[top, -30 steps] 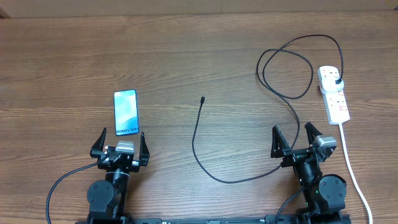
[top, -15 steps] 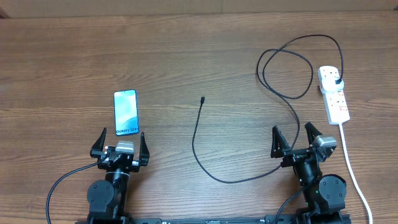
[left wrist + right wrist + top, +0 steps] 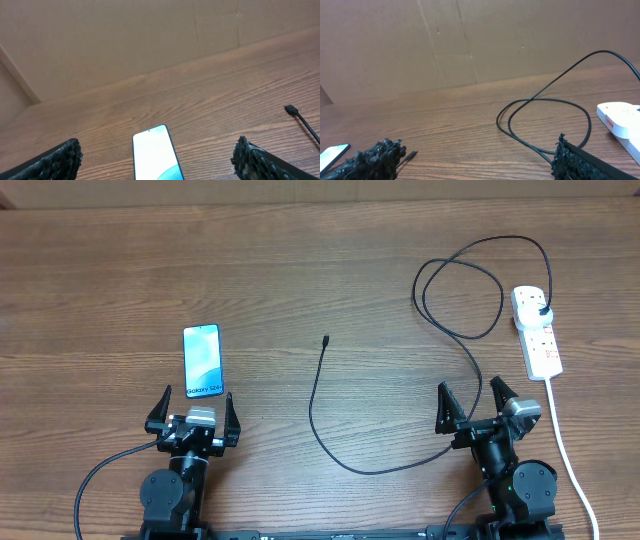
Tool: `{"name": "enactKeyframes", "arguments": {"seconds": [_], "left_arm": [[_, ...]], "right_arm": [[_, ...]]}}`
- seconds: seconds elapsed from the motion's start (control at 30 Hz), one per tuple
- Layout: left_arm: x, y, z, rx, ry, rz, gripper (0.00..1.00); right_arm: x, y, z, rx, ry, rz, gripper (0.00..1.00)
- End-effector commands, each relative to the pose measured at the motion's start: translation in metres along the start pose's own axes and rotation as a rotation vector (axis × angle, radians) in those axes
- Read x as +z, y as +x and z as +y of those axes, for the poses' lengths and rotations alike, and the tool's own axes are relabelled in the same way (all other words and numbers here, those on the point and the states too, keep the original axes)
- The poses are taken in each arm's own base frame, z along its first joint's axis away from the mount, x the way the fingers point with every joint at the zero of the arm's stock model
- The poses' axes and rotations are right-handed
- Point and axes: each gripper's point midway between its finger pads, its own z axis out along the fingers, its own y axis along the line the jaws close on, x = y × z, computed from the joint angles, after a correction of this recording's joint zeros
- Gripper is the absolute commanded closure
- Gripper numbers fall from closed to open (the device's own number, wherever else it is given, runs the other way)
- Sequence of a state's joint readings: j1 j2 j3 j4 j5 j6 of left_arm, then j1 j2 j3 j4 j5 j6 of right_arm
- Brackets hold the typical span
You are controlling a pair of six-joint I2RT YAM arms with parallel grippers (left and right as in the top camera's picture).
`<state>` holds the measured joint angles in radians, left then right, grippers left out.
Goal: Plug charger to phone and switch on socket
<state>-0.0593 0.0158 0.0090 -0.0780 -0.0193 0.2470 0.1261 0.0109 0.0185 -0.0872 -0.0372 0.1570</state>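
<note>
Plainly, both arms sit at the near edge of the table [image 3: 120,270], and neither holds anything. The left pincer [image 3: 195,404] stands wide, its jaws spread to either side of the phone's near end without touching it. The phone [image 3: 202,361] lies flat just beyond it, screen lit and facing up. The right pincer [image 3: 470,394] is just as wide and empty. The charger [image 3: 313,395] trails across the middle of the table, with its small plug tip [image 3: 326,340] lying free, well apart from the phone. Its cable curves past the right pincer, then loops at the far right. Its white plug [image 3: 541,307] sits in the socket [image 3: 540,345], which lies to the right of the right pincer, its thick white cord [image 3: 560,430] running towards the near edge.
</note>
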Motion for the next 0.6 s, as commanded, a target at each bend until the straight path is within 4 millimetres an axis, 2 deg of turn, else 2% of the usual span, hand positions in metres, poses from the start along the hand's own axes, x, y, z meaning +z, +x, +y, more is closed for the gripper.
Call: {"name": "enactKeyframes", "arguments": {"seconds": [0.0,0.57], "left_arm": [[-0.0004,-0.0022,-0.0038,0.019,0.018,-0.015,0.0],[-0.0007,-0.0033,-0.0024,-0.053,0.013,-0.015,0.0]], "right_arm": [[0.0002,0.0023,0.0011,0.006,-0.007,-0.001,0.0],[0.0002,0.0023,0.0011,0.006,-0.007,-0.001,0.0]]}}
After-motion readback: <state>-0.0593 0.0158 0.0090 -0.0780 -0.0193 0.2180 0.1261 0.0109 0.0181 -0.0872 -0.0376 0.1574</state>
